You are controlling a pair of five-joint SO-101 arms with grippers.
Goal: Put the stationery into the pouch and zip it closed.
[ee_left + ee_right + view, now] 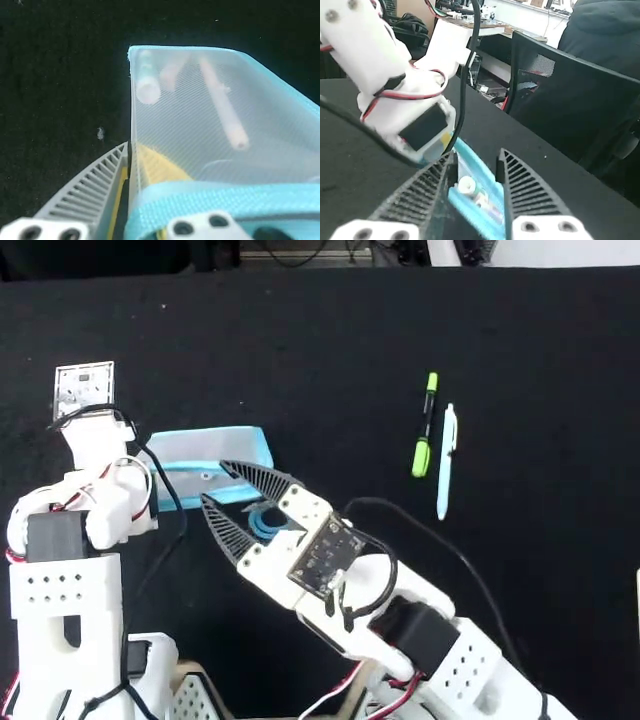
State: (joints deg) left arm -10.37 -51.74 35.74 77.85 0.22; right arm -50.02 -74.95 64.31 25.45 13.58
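A soft, light, see-through mesh pouch with turquoise trim lies on the black tabletop, some items already inside. It would likely sag, so the stiffer trim band looks the best hold. The left gripper has its jaws clamped on one edge. The right gripper has its jaws part open above the pouch.

No lettering, number or sign is legible. The small white board at the upper left of the high view shows only marks too fine to read. The pouch has a plain mesh face.
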